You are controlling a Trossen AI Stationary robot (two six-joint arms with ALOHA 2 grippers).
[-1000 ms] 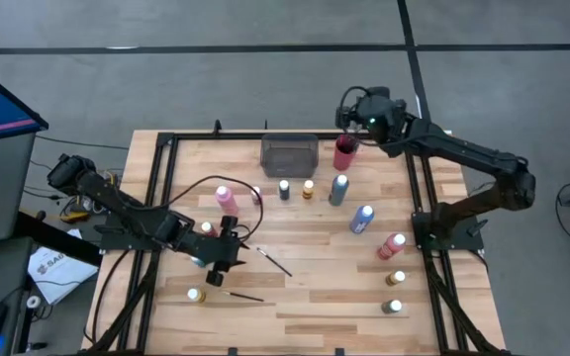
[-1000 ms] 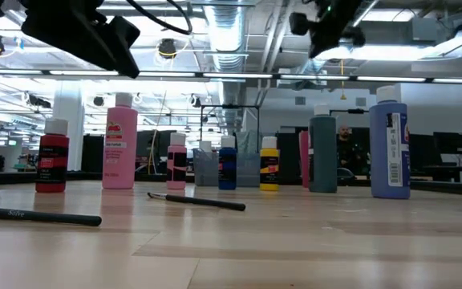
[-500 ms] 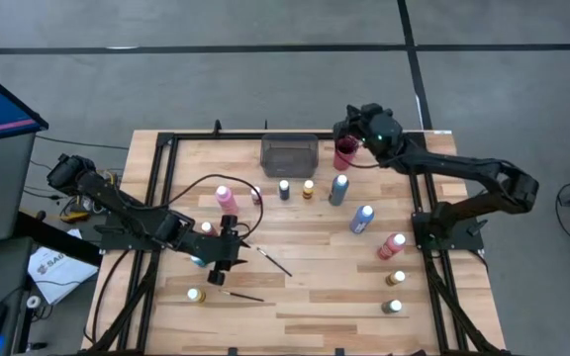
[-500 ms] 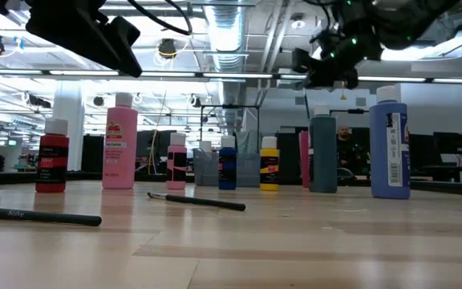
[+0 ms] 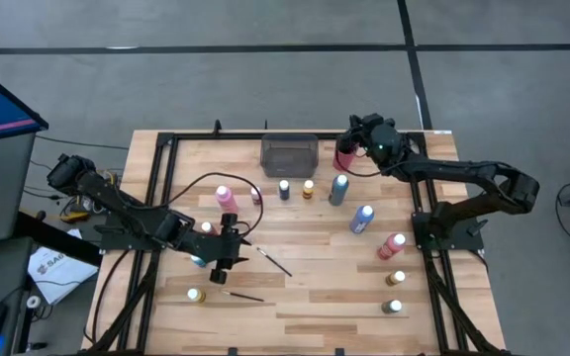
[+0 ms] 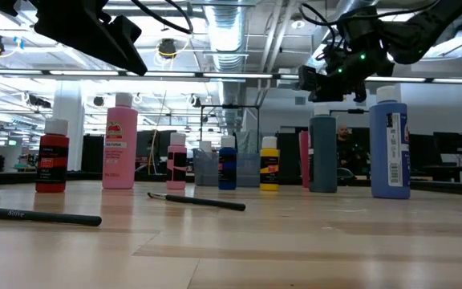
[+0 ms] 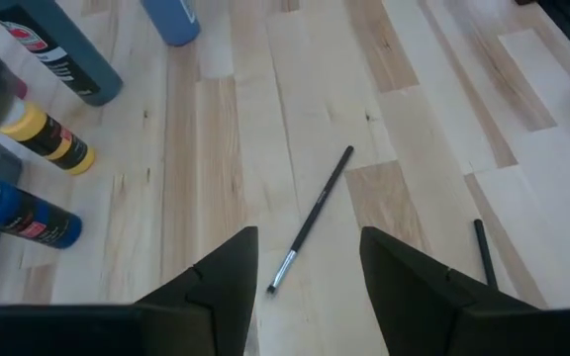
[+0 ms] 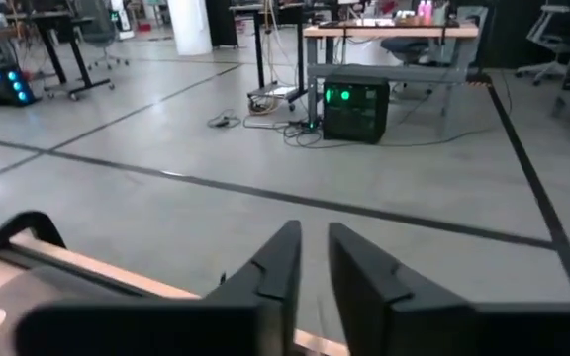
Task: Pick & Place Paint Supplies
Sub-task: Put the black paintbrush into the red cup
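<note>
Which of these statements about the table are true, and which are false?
1. A thin brush lies flat on the wood ahead of the left pincer. True.
2. The left pincer is holding that brush. False: its fingers stand apart, with the brush lying untouched on the table.
3. The right pincer hovers by the red cup at the table's far edge. True.
4. The grey tray stands at the near edge. False: it stands at the far edge, beside the red cup.
</note>
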